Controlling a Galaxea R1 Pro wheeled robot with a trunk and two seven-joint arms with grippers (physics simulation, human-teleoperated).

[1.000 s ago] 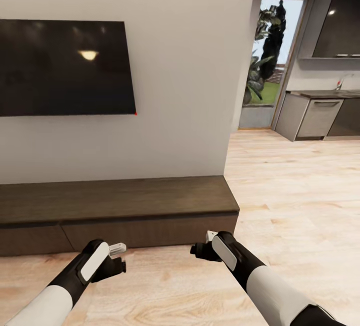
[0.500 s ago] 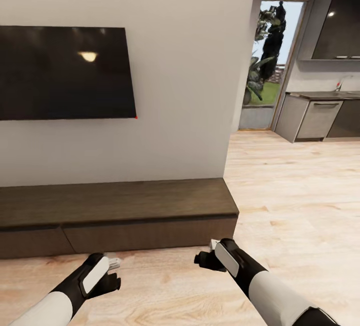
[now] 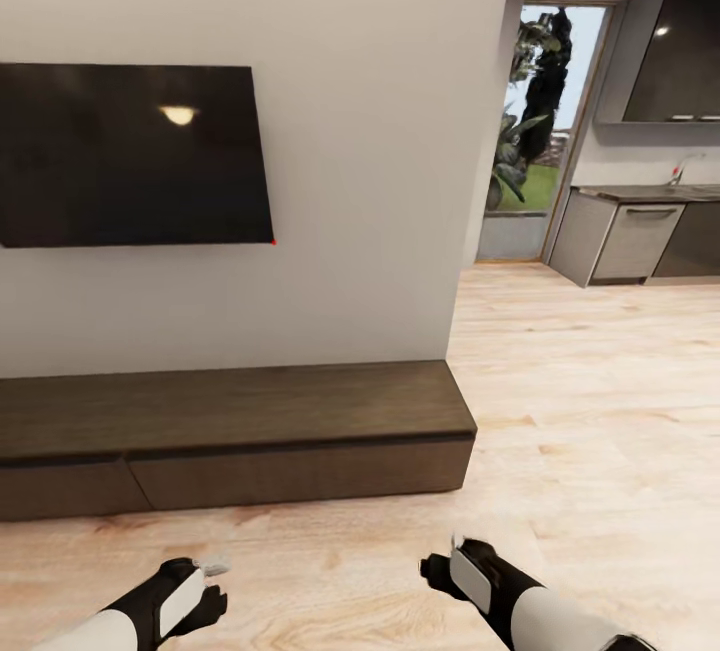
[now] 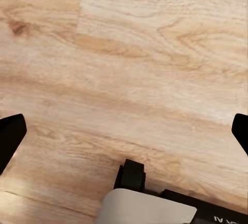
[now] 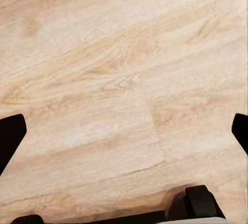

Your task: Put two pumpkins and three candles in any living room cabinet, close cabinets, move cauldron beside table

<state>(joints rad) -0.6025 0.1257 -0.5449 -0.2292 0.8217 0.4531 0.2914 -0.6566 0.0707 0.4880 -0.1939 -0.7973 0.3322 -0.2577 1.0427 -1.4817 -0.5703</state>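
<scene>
The long low dark brown cabinet stands against the white wall ahead, with both visible drawer fronts flush and shut. Over the wood floor in front of it, at the head view's lower edge, my left gripper and right gripper both point down. In each wrist view the black fingertips stand far apart at the picture's sides, with bare planks between them, so both are open and hold nothing. The pumpkins, candles, cauldron and coffee table are out of view.
A large black television hangs on the wall above the cabinet. To the right the wall ends and the light wood floor runs through to a grey kitchen unit and a glass door with plants outside.
The whole head view has shifted a little, so the television and cabinet sit lower in the picture. Both arms have dropped and drawn back toward the picture's lower edge, still empty.
</scene>
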